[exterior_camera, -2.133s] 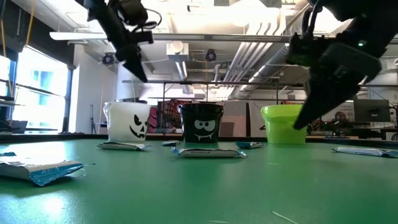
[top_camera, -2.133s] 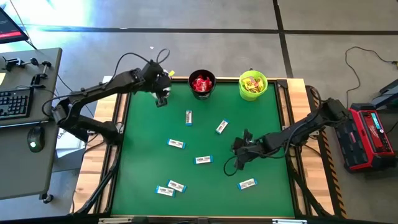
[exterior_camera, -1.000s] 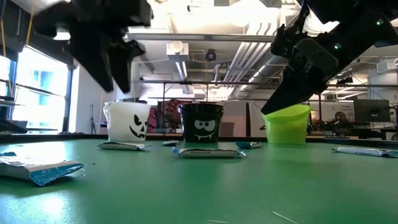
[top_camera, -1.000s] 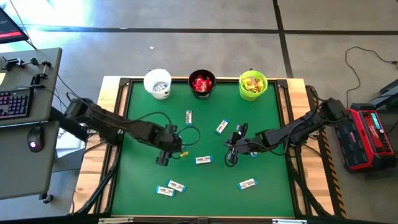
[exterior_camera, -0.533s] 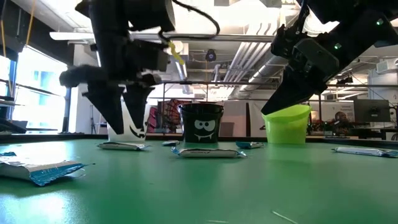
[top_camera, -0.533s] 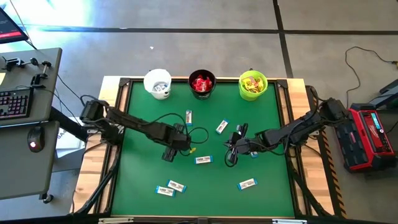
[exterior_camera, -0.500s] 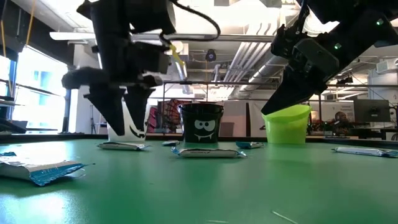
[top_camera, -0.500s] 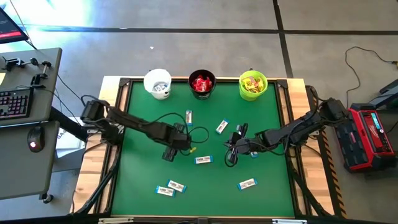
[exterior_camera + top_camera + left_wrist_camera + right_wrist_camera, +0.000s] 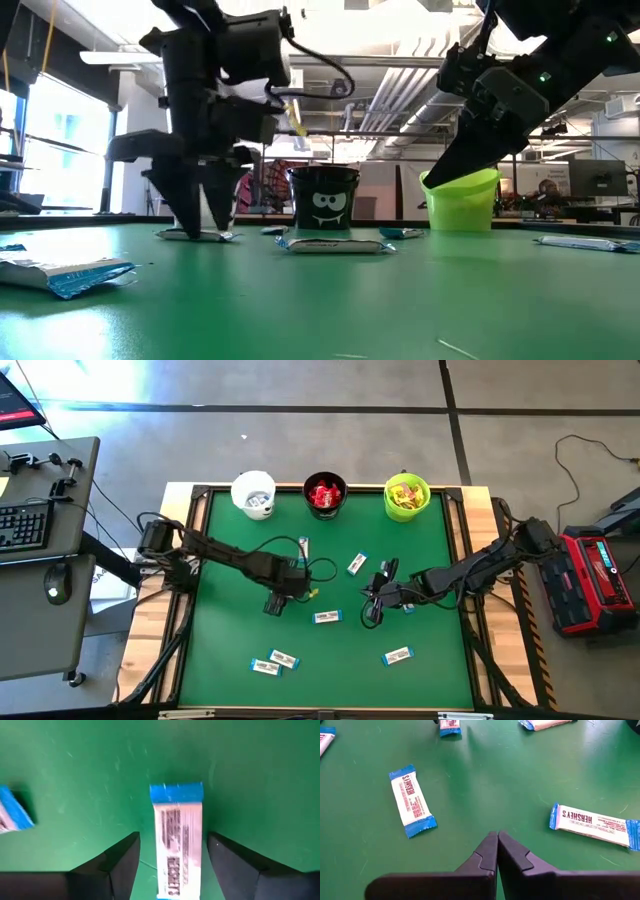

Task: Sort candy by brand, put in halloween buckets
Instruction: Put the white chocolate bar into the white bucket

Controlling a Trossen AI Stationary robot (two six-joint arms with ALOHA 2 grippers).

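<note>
white-and-blue bars (image 9: 327, 617) lie scattered over the green table (image 9: 430, 560); one bar (image 9: 177, 837) sits between the spread fingers of the left gripper (image 9: 277, 600), ungrasped. along the far edge stand the white bucket (image 9: 253, 493) holding bars, the black bucket (image 9: 325, 495) holding red packets, and the lime green bucket (image 9: 406, 497) holding yellow-and-pink packets. the right gripper (image 9: 497, 840) hovers mid-table, clenched on nothing.

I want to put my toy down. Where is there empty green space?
The mat's left side, below the white bucket, is bare, and so is the right edge below the green bucket. The middle is crowded: white-and-blue bars and both arms.
</note>
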